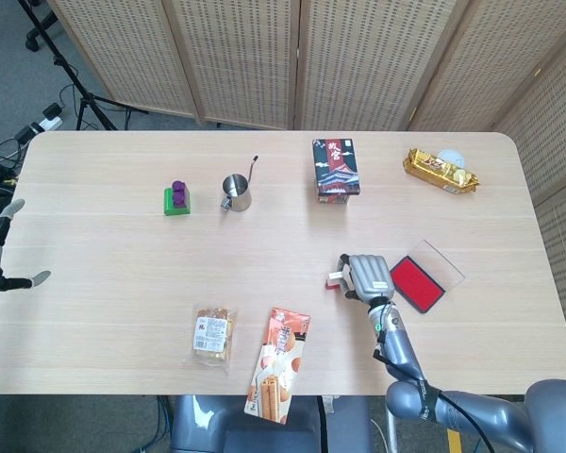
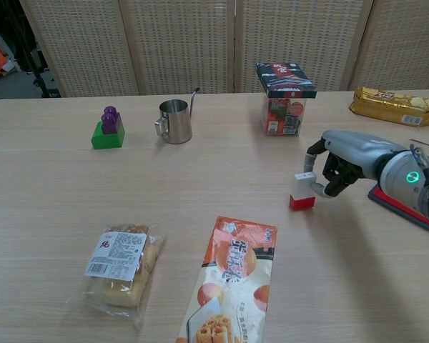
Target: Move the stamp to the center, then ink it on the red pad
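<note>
The stamp (image 2: 302,191) is a small white block with a red base, standing upright on the table just right of the middle; in the head view the stamp (image 1: 334,279) peeks out left of my right hand. My right hand (image 2: 341,163) pinches the stamp's white top between thumb and a finger, the other fingers curled. The red ink pad (image 1: 415,282) lies open to the right of that hand, its clear lid behind it; the chest view shows only an edge of the pad (image 2: 407,208). My left hand (image 1: 2,247) hangs at the far left table edge with fingers apart, holding nothing.
A snack bag (image 2: 227,283) and a wrapped bread (image 2: 121,265) lie near the front. A steel cup (image 2: 175,121), a green-and-purple block (image 2: 109,128) and a dark box (image 2: 284,88) stand further back. A gold packet (image 2: 394,104) lies at the back right.
</note>
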Controlling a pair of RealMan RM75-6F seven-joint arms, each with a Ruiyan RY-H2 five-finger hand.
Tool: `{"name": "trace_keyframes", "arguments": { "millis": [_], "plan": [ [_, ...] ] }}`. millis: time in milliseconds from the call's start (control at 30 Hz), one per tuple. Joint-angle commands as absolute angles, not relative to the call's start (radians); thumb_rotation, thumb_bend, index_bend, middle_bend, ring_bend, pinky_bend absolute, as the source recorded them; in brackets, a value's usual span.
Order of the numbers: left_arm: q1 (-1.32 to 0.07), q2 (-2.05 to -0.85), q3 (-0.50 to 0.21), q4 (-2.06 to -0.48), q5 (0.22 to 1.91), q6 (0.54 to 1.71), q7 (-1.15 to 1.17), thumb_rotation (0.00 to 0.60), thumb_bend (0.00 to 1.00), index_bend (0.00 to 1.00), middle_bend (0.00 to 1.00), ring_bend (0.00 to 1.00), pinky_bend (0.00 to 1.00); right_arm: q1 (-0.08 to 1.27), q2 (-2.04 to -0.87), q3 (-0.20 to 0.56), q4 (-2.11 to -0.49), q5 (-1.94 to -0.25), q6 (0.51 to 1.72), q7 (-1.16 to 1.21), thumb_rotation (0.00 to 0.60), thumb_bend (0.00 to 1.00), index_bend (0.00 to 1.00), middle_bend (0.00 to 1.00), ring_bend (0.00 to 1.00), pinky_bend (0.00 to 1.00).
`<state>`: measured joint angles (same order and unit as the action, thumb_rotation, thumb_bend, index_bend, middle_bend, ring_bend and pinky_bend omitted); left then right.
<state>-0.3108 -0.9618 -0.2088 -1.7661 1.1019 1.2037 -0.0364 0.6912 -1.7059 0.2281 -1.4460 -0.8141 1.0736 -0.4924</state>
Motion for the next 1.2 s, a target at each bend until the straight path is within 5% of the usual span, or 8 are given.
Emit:
{"name": "trace_keyframes", "arguments": {
  "millis": [33, 567, 833, 933, 1000, 1067, 1133, 1200],
  "plan": [
    [-0.311, -0.962, -0.209, -1.766, 1.102, 1.204, -0.035, 0.600, 0.00, 0.00, 0.00, 0.00, 0.00, 0.687, -1.703, 0.222, -1.448, -0.825, 1.073, -0.486, 0.600, 0.54, 0.44, 0.91, 0.97, 1.00],
    [-0.310, -0.965, -0.208, -1.768, 1.102, 1.208, -0.029, 0.600, 0.00, 0.00, 0.00, 0.00, 0.00, 0.658, -1.674, 0.200, -1.469, -0.888, 1.084, -0.452, 0.600, 0.52, 0.31, 0.91, 0.97, 1.00],
    [-0.301, -0.957, -0.207, -1.771, 1.114, 1.217, -0.046, 0.600, 0.00, 0.00, 0.00, 0.00, 0.00, 0.605, -1.521, 0.184, -1.668, -0.990, 1.180, -0.464, 0.600, 0.52, 0.27, 0.89, 0.97, 1.00],
    [-0.287, -0.952, -0.199, -1.775, 1.132, 1.234, -0.056, 0.600, 0.00, 0.00, 0.00, 0.00, 0.00, 0.545, -1.414, 0.151, -1.766, -1.126, 1.279, -0.435, 0.600, 0.34, 0.24, 0.80, 0.89, 1.00],
    [-0.279, -0.953, -0.194, -1.772, 1.142, 1.245, -0.060, 0.600, 0.00, 0.00, 0.00, 0.00, 0.00, 0.512, -1.371, 0.125, -1.781, -1.198, 1.328, -0.416, 0.600, 0.10, 0.20, 0.59, 0.61, 0.88],
    [-0.268, -0.959, -0.187, -1.762, 1.160, 1.264, -0.061, 0.600, 0.00, 0.00, 0.00, 0.00, 0.00, 0.472, -1.317, 0.086, -1.791, -1.249, 1.371, -0.423, 0.600, 0.00, 0.12, 0.20, 0.14, 0.50],
    [-0.250, -0.978, -0.170, -1.742, 1.192, 1.294, -0.064, 0.600, 0.00, 0.00, 0.00, 0.00, 0.00, 0.408, -1.271, 0.045, -1.780, -1.322, 1.452, -0.393, 0.600, 0.00, 0.05, 0.03, 0.00, 0.21],
    [-0.235, -0.999, -0.155, -1.718, 1.226, 1.320, -0.071, 0.600, 0.00, 0.00, 0.00, 0.00, 0.00, 0.361, -1.250, 0.015, -1.754, -1.368, 1.495, -0.332, 0.600, 0.00, 0.01, 0.00, 0.00, 0.07]
  ]
}}
